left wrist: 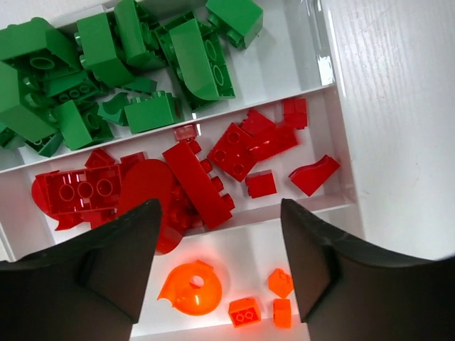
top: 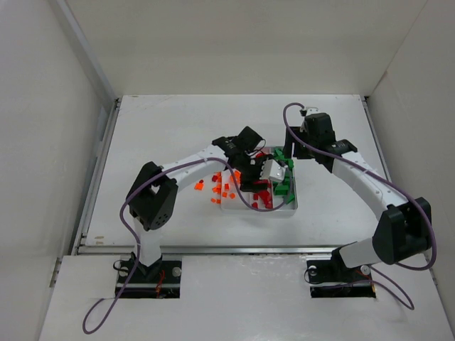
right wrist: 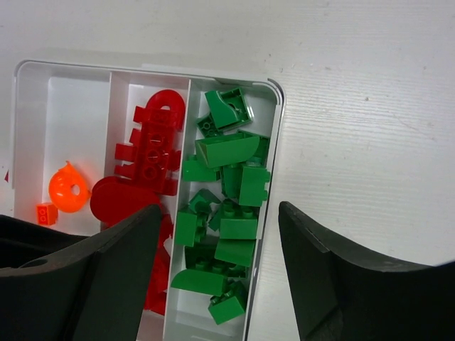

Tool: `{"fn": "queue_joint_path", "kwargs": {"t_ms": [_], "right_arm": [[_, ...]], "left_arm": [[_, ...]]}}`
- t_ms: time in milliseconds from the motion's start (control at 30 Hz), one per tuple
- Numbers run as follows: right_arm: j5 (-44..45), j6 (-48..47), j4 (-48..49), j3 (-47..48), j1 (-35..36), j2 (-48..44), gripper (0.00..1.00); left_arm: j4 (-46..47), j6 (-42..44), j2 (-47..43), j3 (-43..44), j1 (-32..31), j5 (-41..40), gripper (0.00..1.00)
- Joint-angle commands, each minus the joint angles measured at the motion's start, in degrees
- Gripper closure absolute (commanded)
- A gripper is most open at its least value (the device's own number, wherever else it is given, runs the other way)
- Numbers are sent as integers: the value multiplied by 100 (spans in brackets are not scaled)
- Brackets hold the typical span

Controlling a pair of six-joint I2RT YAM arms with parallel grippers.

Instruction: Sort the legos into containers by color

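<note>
The white tray (top: 293,204) has three long compartments. In the left wrist view the tray (left wrist: 284,67) holds green legos (left wrist: 142,64) at the top, red legos (left wrist: 199,177) in the middle, and a few orange legos (left wrist: 192,288) in the near one. My left gripper (left wrist: 220,213) is open and empty above the red compartment. My right gripper (right wrist: 219,213) is open and empty above the green legos (right wrist: 234,177) at the tray's right side; the red legos (right wrist: 149,142) and an orange round piece (right wrist: 69,188) lie to their left. In the top view both grippers, left (top: 249,177) and right (top: 288,159), hover over the tray.
Several loose orange legos (top: 219,189) lie on the white table just left of the tray. White walls stand on the left, back and right. The arm bases are at the near edge.
</note>
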Motion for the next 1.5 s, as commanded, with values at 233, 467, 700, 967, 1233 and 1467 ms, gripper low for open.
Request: {"fn": "queue_joint_path", "kwargs": {"t_ms": [233,467,700,967,1233,1467], "right_arm": [[-81,-297,69,566,-9,-200,27],[-142,-472,17,1717,807,589,27],[104,-745,-528,4089,2073,2584,27],[-468,-745,-1046,6199,2496,4799,38],[-108,-631,-1275,6772,2733,5943,50],[700,-499,-1583,6632,2857,5997,53]], "left_arm": [[163,-1144,-775,73,555,-348,31],[1252,-3053,-2769,-1252,2796,-2047,13],[1693,-5207,-4142,-2844,4239,-3970,0],[1868,-6352,-4915,-3732,4486,-3354,0],[2176,-6053,-5215,-4199,4486,-3179,0],[2228,-6000,-5390,-4251,4486,-3125,0]]}}
